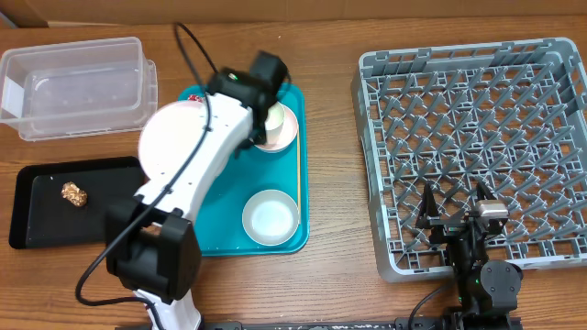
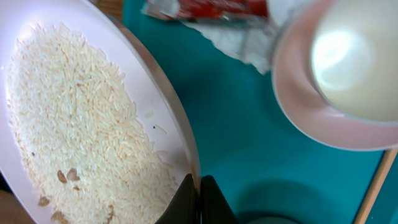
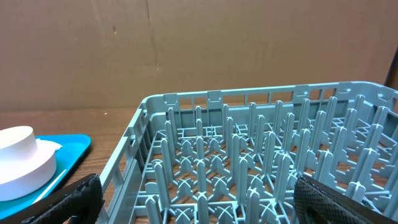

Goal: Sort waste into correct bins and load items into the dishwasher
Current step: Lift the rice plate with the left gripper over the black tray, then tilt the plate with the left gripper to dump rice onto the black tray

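The plate [image 2: 81, 68] of rice [image 2: 68, 124] is pinched by the left gripper [image 2: 200, 200]; the right gripper [image 1: 452, 200] is spread empty; tipping into the black tray [image 1: 41, 220] seems needed next.

Counter [image 1: 330, 55]: 2 bins left, large tray [image 1: 275, 170] in the middle, rack [image 1: 477, 137] right.

The tub [image 1: 78, 87] sits far left. The shallow tray [image 1: 41, 206] lies near of it, with 1 lump [image 1: 74, 193] in it. Over the large tray, the plate [image 1: 165, 137] is held up left and carries rice [image 2: 74, 124]. The far bowl [image 1: 290, 128], cup [image 1: 273, 119] inside, sits right, the near bowl [image 1: 271, 217] before it, and the stick [image 1: 298, 183] along the right edge. Wrapper [image 2: 211, 7] and tissue [image 2: 242, 40] lie at the far edge.
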Controlling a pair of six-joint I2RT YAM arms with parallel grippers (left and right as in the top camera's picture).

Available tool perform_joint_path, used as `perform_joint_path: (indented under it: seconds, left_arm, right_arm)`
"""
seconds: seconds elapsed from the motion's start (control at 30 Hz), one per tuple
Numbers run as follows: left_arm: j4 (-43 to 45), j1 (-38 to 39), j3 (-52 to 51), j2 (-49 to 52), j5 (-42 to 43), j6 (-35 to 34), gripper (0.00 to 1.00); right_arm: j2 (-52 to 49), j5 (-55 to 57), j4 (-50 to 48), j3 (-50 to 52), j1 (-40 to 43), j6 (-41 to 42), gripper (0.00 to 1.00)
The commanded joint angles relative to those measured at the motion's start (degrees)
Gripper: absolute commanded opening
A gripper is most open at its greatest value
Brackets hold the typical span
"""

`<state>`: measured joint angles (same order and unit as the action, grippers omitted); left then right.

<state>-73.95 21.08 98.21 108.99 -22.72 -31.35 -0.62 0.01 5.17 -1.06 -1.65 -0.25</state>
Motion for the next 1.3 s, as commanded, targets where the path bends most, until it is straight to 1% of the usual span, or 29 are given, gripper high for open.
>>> perform_joint_path:
  seconds: [0.0, 0.13, 0.3, 0.5, 0.67, 0.77, 1.0, 1.27]
  left_arm:
    - [-2.3, -5.1, 4.9, -1.4, -2.9, 0.5, 0.04]
    - [-3.6, -12.1, 6.3, -1.4, 0.7, 0.5, 0.04]
    - [-1.5, -23.0, 6.3, -1.4, 8.6, 2.9, 0.04]
    - [2.7, -35.1, 6.2, -1.4, 24.5, 10.3, 0.04]
    - [3.3, -41.0, 6.2, -1.4, 30.3, 11.5, 0.04]
    - [3.4, -43.8, 6.2, -1.4, 35.5, 13.4, 0.04]
    - [3.6, -49.0, 6.2, -1.4, 47.4, 14.7, 0.04]
    - [3.3, -53.0, 6.2, -1.4, 54.8, 16.2, 0.04]
  right_arm:
    - [0.5, -0.1, -0.3, 0.6, -0.2, -0.4, 1.0]
    - [0.5, -0.1, -0.3, 0.6, -0.2, -0.4, 1.0]
    - [0.5, -0.1, -0.3, 0.6, -0.2, -0.4, 1.0]
    - [0.5, -0.1, -0.3, 0.6, -0.2, -0.4, 1.0]
    - [0.5, -0.1, -0.3, 0.6, -0.2, -0.4, 1.0]
    - [0.5, -0.1, -0.3, 0.6, -0.2, -0.4, 1.0]
    - [0.5, -0.1, -0.3, 0.6, -0.2, -0.4, 1.0]
    - [0.5, -0.1, -0.3, 0.6, -0.2, -0.4, 1.0]
